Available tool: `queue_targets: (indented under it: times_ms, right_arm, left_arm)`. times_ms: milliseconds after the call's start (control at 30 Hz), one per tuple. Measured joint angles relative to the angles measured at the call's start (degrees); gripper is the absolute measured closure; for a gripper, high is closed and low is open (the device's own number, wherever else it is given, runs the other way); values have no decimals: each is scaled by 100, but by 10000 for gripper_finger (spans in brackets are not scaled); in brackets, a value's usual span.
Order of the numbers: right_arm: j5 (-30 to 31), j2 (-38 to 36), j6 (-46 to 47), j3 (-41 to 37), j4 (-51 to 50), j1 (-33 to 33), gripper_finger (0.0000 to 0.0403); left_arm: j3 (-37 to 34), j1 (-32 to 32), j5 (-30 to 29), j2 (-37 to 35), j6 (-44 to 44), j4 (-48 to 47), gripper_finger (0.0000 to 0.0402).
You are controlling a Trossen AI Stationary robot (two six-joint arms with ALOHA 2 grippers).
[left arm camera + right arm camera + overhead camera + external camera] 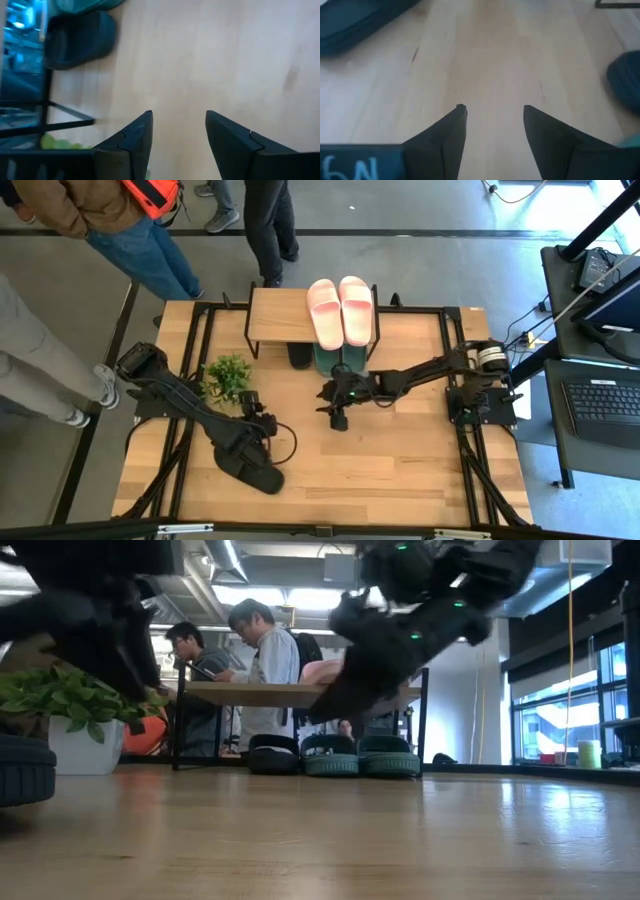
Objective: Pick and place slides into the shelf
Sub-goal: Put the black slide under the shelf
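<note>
**Both end effectors apart, nothing held**

The pink slides (340,310) lie on the shelf (280,315); the green pair (360,756) and one black slide (273,755) sit beneath it. Another black slide (252,471) lies on the counter (400,460) by the left end effector (252,405), fingers spread. The right end effector (338,420) hangs mid-counter, likewise spread. Pale characters resembling "6N" show at the right wrist view's edge.

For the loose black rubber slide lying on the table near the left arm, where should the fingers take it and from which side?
Probably from above, across the narrow width of the black rubber slide: it lies flat, long and slim on the wooden table. The left gripper, fingers open, is nearest.
</note>
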Motion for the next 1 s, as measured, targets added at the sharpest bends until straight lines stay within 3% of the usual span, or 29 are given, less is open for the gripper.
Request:
queue_targets:
  times_ms: [233,400,667,1000]
  right_arm:
    - [33,-1101,241,-1533,1068,-8,206]
    - [22,-1740,243,-2167,1347,-8,206]
    - [22,-1986,-49,-2376,1393,-27,206]
    - [22,-1986,-253,-2376,1422,-27,206]
  left_arm:
    - [332,-281,340,-12,-442,44,227]
    - [689,-309,1043,-12,-1074,40,227]
    - [1260,-426,1718,33,-2397,-248,227]
    - [2201,-538,2925,1041,-4105,-2086,227]
